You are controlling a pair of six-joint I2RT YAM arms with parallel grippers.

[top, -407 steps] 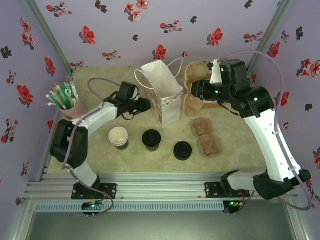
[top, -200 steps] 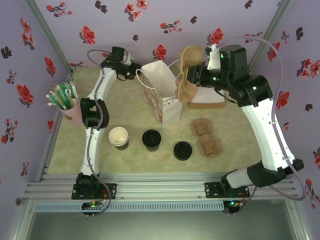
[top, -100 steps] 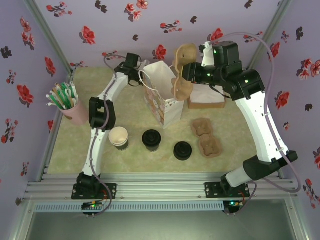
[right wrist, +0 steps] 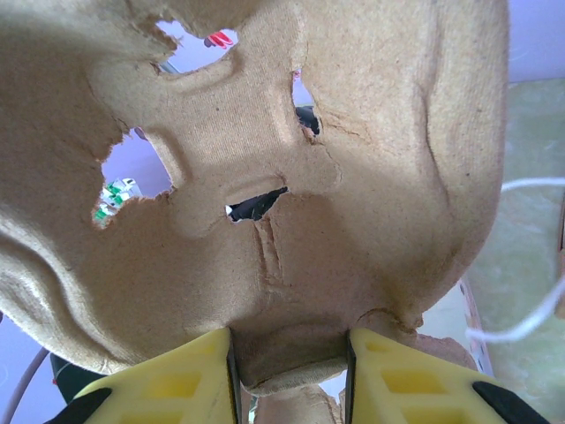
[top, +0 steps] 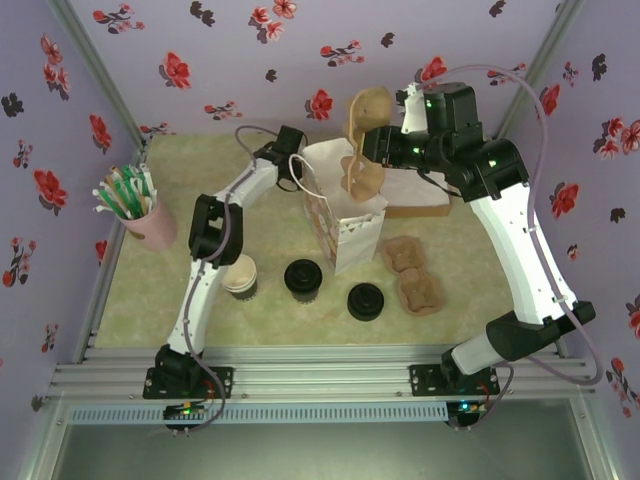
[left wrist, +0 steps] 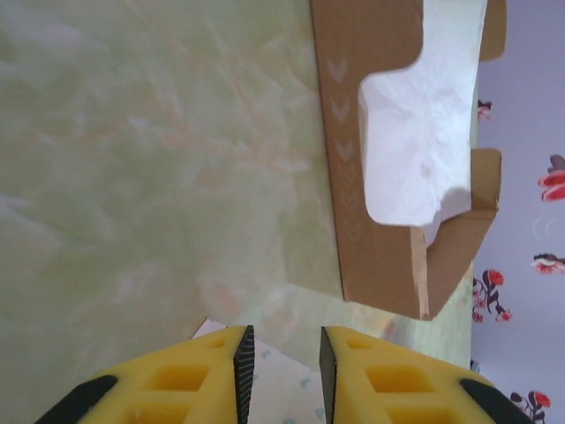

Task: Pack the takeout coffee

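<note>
The takeout coffee (top: 303,278), a dark cup with a black lid, stands on the table in front of the white paper bag (top: 350,225). My right gripper (top: 382,150) is shut on a brown pulp cup carrier (top: 362,150) and holds it upright over the bag's open mouth. In the right wrist view the carrier (right wrist: 291,177) is pinched between the yellow fingers of the right gripper (right wrist: 290,344). My left gripper (top: 297,168) is at the bag's back left rim. Its jaws (left wrist: 281,340) stand a little apart, with the bag's patterned paper (left wrist: 265,389) between them.
A lidless cup stack (top: 238,275) stands left of the coffee and a loose black lid (top: 365,300) to its right. One more pulp carrier lies at the right. A cardboard napkin box (top: 420,195) sits behind the bag. A pink straw holder (top: 140,215) is at far left.
The left gripper swung right and nearer, from the back wall to the bag's rim. The bag shifted right and its mouth widened. The right gripper kept the carrier above the bag.
</note>
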